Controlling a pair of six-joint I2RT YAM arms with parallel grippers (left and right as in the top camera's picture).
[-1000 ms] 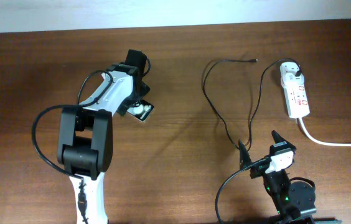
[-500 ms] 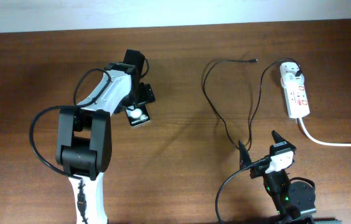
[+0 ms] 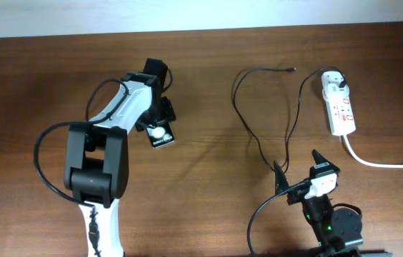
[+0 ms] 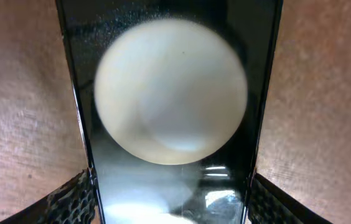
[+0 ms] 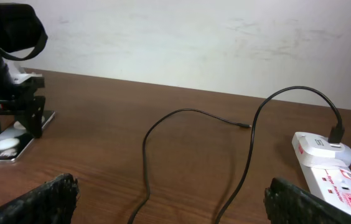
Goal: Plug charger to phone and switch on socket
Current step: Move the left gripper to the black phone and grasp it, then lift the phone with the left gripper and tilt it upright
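The black phone (image 3: 161, 135) lies on the table at the left, its glossy face showing a bright round spot. My left gripper (image 3: 159, 123) is shut on the phone's long edges. In the left wrist view the phone (image 4: 169, 93) fills the space between the fingers (image 4: 172, 202). The charger's thin black cable (image 3: 241, 107) loops over the table middle, its tip (image 3: 290, 69) lying free. Its white plug head (image 3: 334, 80) sits in the white socket strip (image 3: 342, 111). My right gripper (image 3: 299, 169) is open and empty, with the cable (image 5: 163, 121) ahead of it (image 5: 182, 205).
The strip's thick white cord (image 3: 376, 162) runs off to the right edge. In the right wrist view the strip (image 5: 334, 171) is at the right, and the phone (image 5: 4, 148) and the left gripper (image 5: 26, 109) at the far left. A white wall stands behind the table.
The left gripper has turned with the phone in it. The phone swung from a diagonal to more nearly front-to-back and shifted slightly toward the front. The right arm has not moved.
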